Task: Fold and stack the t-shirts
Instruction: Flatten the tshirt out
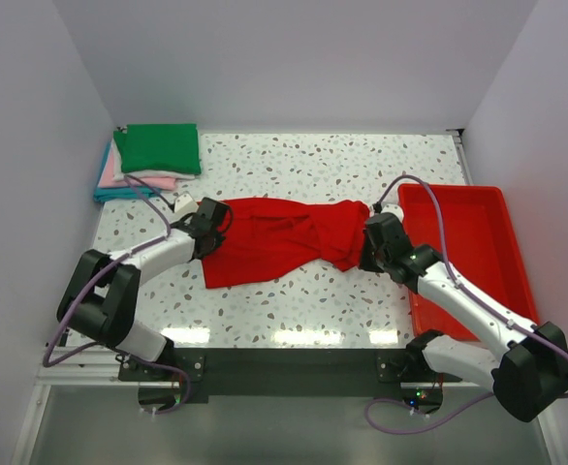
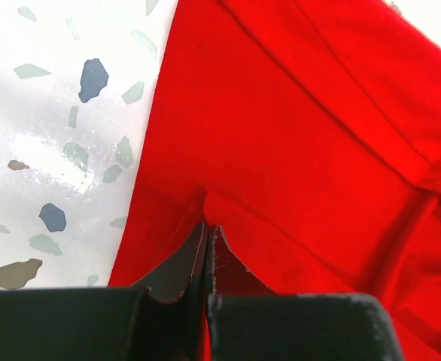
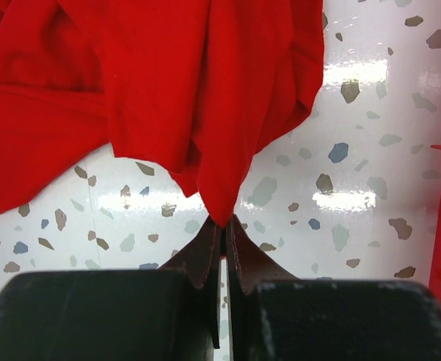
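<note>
As the left pincer (image 2: 205,229) and right pincer (image 3: 224,222) each pinch an edge of the red t-shirt (image 1: 265,247), its light, limp cloth probably suits edge grips.

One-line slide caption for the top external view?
Left gripper and right gripper shut on opposite ends of the red t-shirt; folded stack far left, red tray right.

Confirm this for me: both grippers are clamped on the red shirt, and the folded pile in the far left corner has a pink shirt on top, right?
Not quite: the top external view shows a green shirt on top of the pile, with pink beneath. The left gripper and right gripper are indeed clamped on the red shirt.
</note>
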### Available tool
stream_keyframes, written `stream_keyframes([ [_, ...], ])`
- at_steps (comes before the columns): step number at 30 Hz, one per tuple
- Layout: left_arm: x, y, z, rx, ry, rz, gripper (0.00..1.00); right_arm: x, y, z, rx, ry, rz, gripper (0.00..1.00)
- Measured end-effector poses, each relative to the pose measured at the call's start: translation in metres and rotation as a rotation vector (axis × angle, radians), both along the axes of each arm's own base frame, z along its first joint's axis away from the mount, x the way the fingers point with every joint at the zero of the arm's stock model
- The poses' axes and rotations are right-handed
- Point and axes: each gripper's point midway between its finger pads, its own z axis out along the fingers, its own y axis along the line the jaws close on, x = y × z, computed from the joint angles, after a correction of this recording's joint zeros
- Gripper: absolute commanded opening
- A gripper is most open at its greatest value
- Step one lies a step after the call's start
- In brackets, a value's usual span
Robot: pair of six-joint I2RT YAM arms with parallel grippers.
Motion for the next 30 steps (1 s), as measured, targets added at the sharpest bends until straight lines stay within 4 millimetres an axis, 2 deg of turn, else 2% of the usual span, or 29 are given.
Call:
stream_keyframes([
  [4, 0.001, 0.001, 0.026, -0.004, -0.057, -0.021, 0.00, 0.002, 0.000, 0.006, 0.000, -0.006, -0.002, 0.00],
  [6, 0.003, 0.003, 0.050, -0.011, -0.118, -0.031, 0.00, 0.005, 0.001, 0.016, 0.005, -0.024, -0.005, 0.00],
  [10, 0.001, 0.012, 0.106, -0.022, -0.259, -0.037, 0.00, 0.016, 0.003, 0.052, 0.029, -0.100, -0.022, 0.00],
  [18, -0.020, 0.040, 0.230, 0.013, -0.557, -0.049, 0.00, 0.025, -0.007, 0.159, 0.096, -0.309, -0.076, 0.00],
  [25, -0.051, 0.064, 0.364, 0.017, -0.854, -0.021, 0.00, 0.016, -0.020, 0.270, 0.167, -0.512, -0.081, 0.00],
  [30, -0.074, 0.077, 0.425, 0.013, -0.988, -0.005, 0.00, -0.001, -0.032, 0.352, 0.222, -0.683, -0.067, 0.00],
])
